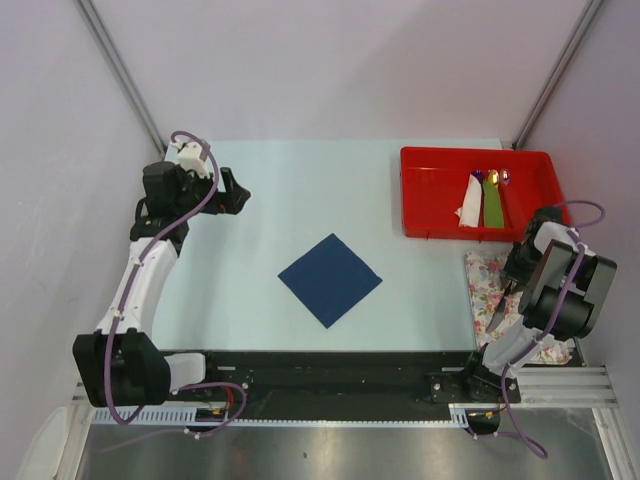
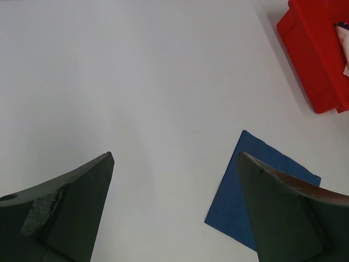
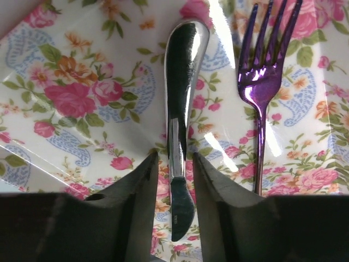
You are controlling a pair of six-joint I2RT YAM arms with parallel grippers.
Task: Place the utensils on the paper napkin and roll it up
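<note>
Right claw (image 3: 175,158) is low over the floral tray (image 1: 485,268) at the tabletop's (image 1: 300,180) right edge, towards the near right corner. It is narrowed to a slim gap and straddles the silver knife (image 3: 182,82) at its neck. A sliver of tray shows between each finger and the metal, so it has no clamp on it. The knife lies flat on the tray, handle pointing away from the claw and blade tip under it. A purple fork (image 3: 262,82) lies just beside the knife on the same tray, not touching it.

Left claw (image 1: 240,195) is spread wide and holds nothing, above bare tabletop near the far left corner.

The navy paper napkin (image 1: 330,280) lies flat and unrolled mid-tabletop, closer to the near edge, turned corner-on like a diamond. Nothing is on it, and it is well apart from both claws.

A red bin (image 1: 420,190) sits at the far right corner with a white piece and a green strip inside.
</note>
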